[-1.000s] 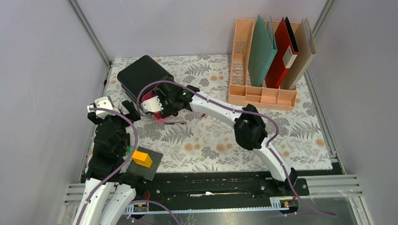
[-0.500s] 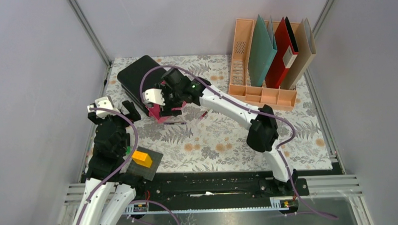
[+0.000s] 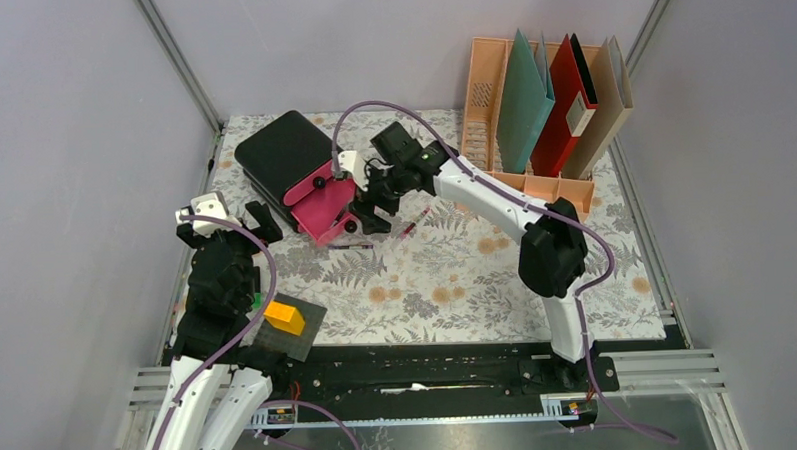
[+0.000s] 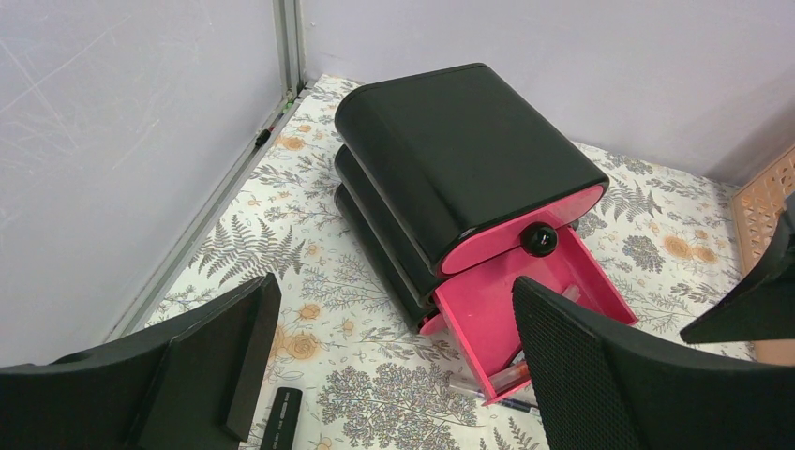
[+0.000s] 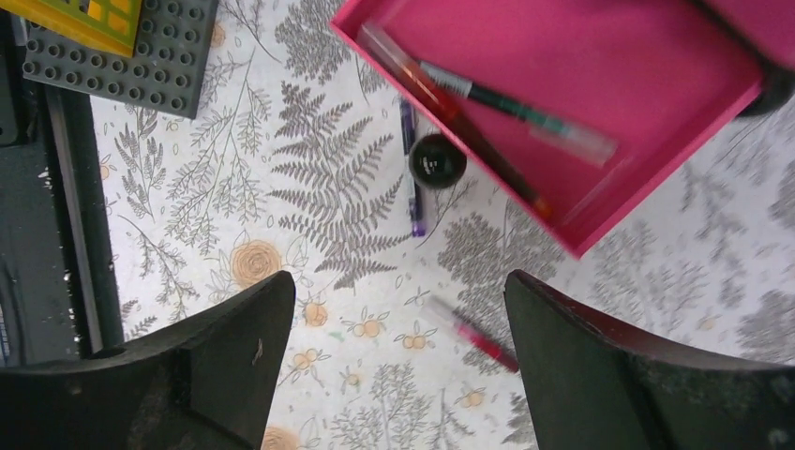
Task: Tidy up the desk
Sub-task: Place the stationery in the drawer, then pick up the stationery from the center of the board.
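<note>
The desk (image 3: 457,283) has a pale cloth with grey ferns and orange flowers. At its back left stands a black drawer box (image 3: 284,154) with a pink drawer (image 3: 324,213) pulled out. Two pens (image 5: 487,108) lie in that drawer. A purple pen (image 5: 411,183) and a red pen (image 5: 469,333) lie on the cloth beside it. My right gripper (image 3: 367,211) hovers open just right of the drawer, over the red pen, with nothing between its fingers. My left gripper (image 3: 224,226) is open and empty at the left edge, facing the box (image 4: 459,159).
A peach file rack (image 3: 533,185) with upright folders (image 3: 525,100) stands at the back right. A grey studded baseplate (image 3: 303,333) carrying a yellow brick (image 3: 284,316) lies at the front left. A black marker (image 4: 281,417) lies on the cloth near my left fingers.
My right gripper has drawn back to the right, away from the pink drawer, and its jaws have widened a little. The drawer now shows almost in full. The left arm has not moved.
</note>
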Controlling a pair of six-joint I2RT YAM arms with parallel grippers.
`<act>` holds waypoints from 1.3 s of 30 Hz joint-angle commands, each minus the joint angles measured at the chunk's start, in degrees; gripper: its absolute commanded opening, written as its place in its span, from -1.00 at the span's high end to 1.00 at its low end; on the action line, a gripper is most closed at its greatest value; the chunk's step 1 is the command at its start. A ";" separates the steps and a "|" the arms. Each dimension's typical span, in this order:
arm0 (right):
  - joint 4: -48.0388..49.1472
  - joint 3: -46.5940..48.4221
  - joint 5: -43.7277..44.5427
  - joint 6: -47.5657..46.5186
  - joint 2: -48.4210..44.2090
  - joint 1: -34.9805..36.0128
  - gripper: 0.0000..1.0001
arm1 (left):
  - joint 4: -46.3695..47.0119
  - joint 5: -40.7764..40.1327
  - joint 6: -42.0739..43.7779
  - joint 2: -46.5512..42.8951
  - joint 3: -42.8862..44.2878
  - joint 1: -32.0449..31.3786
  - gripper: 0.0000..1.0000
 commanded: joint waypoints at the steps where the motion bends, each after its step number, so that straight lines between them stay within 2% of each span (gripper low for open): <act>1: 3.19 -3.89 -3.31 7.78 -4.03 -2.23 -0.78 | 2.91 1.03 -0.26 -0.01 0.08 0.41 -0.97; 7: 11.16 -13.39 -1.13 16.55 -5.94 -5.61 -0.77 | 2.98 1.15 -0.21 -0.24 -0.06 0.42 -0.97; 9: 16.09 -17.97 2.31 19.91 -7.30 -5.87 -0.77 | 3.00 1.17 -0.13 -0.32 -0.03 0.42 -0.97; 13: 24.30 -23.87 17.76 31.63 -7.67 -5.86 -0.76 | 2.99 1.20 -0.13 -0.46 -0.04 0.41 -0.97; 16: 26.56 -25.52 31.29 40.71 -6.72 -5.81 -0.79 | 3.00 1.12 -0.04 -0.59 -0.14 0.42 -0.98; 19: 26.66 -25.61 38.59 47.20 -5.59 -5.80 -0.78 | 3.04 1.26 -0.04 -0.55 -0.17 0.41 -0.97; 23: 25.11 -23.50 41.70 51.10 -2.70 -5.86 -0.70 | 3.09 1.23 0.03 -0.46 -0.11 0.45 -0.97; 29: 22.84 -20.62 40.48 53.92 2.48 -5.81 -0.29 | 3.08 1.03 0.05 -0.51 -0.18 0.41 -0.97; 39: 22.87 -22.33 40.76 55.58 4.12 -5.85 -0.10 | 3.14 1.25 0.05 -0.39 -0.13 0.57 -0.98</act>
